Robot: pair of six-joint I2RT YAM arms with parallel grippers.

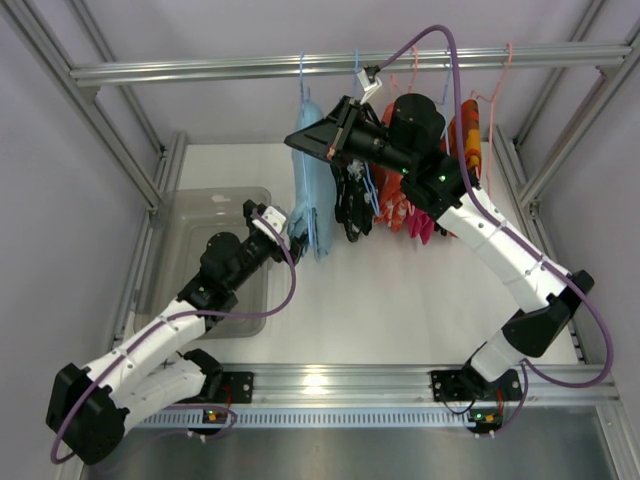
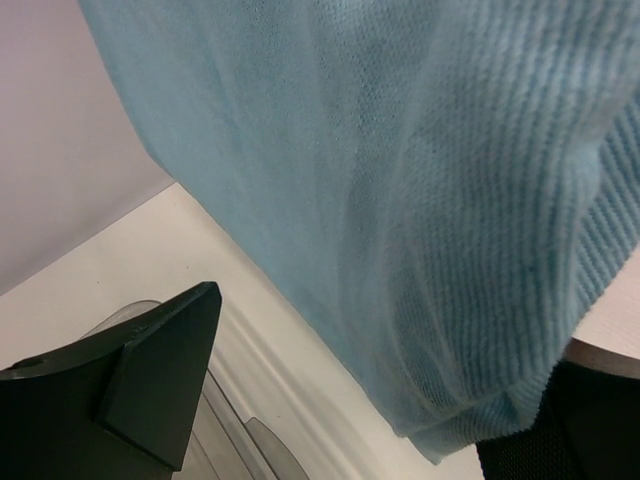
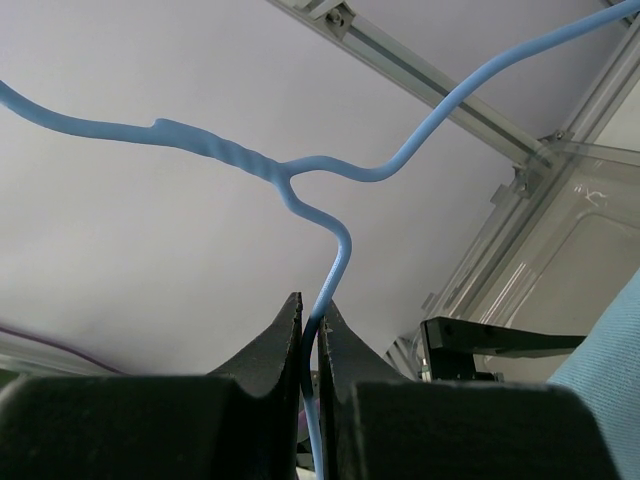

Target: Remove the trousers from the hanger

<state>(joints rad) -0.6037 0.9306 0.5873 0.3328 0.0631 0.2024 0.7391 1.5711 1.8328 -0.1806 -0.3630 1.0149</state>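
**A:** Where are the trousers (image 1: 308, 200) in relation to the left gripper (image 1: 296, 224)?

**B:** Right in front of it. Seen from its wrist, the cloth hangs down across the gap between the fingers, and the bottom corner hangs just beside the right-hand finger. The jaws are spread wide with nothing clamped. I can't tell whether the cloth touches either pad.

**A:** And the right gripper (image 3: 311, 315)?

**B:** Its jaws are pinched together on the hanger (image 3: 300, 175). The wire comes up out of the fingertips, and the trousers hang off to that hand's right.

**A:** What is the cloth like?

**B:** It is a soft, pale blue knit. One part is finely ribbed and the rest is smoother and slightly fuzzy, and it falls in loose folds.

**A:** And the hanger?

**B:** It is thin blue coated wire, twisted at the neck where the two arms branch. The fingers (image 2: 165, 375) are matte black wedges.
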